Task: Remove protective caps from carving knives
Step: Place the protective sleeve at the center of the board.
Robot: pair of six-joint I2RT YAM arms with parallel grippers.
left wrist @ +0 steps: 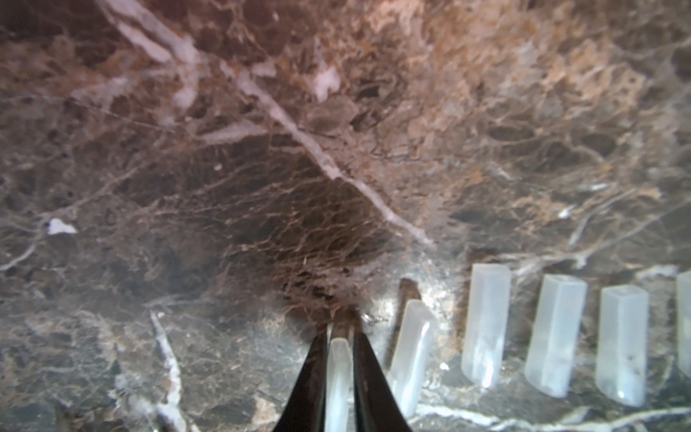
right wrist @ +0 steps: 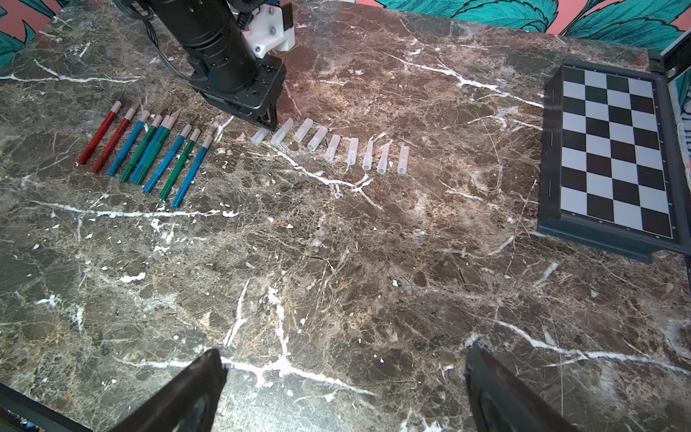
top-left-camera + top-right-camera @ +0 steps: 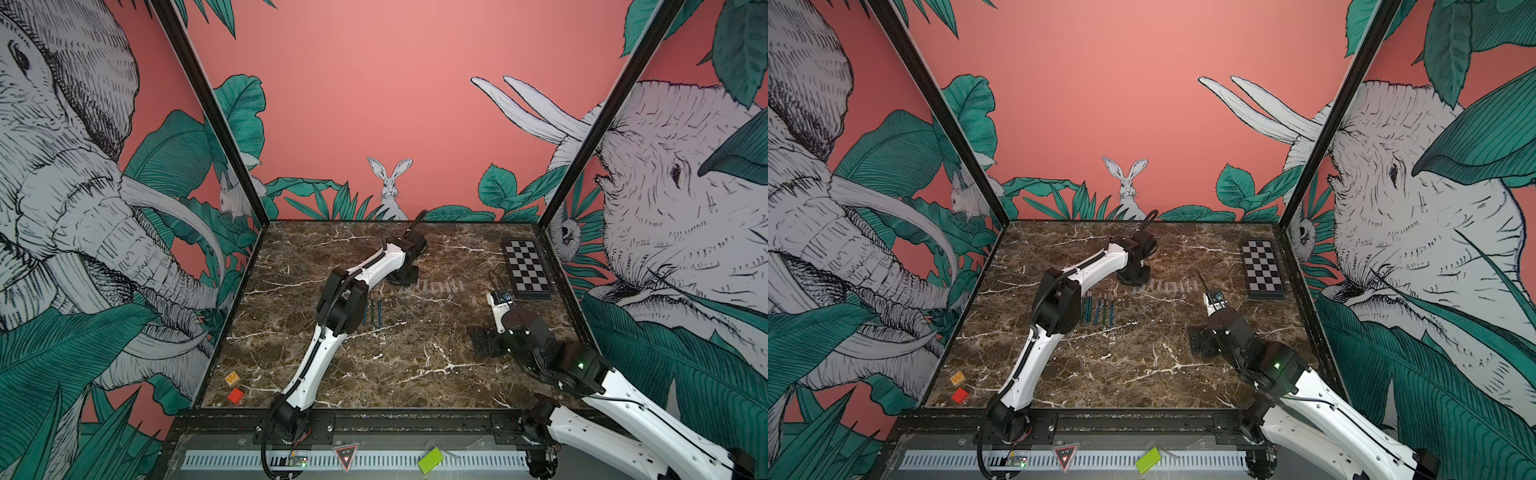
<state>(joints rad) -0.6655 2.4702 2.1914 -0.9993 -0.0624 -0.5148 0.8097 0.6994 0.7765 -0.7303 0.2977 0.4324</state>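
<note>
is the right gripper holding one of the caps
No, the right gripper is open wide with nothing in it.

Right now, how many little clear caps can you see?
9. The caps lie in one row on the table, between the knives and the checkerboard. The cap nearest the knives sits between the left gripper's fingers. None looks hidden.

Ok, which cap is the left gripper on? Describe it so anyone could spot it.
On the marble table, find the row of clear caps between the coloured knives and the checkerboard. The cap you want is the end one nearest the knives. Unlike its neighbours, it lies between the left gripper's fingers.
</note>
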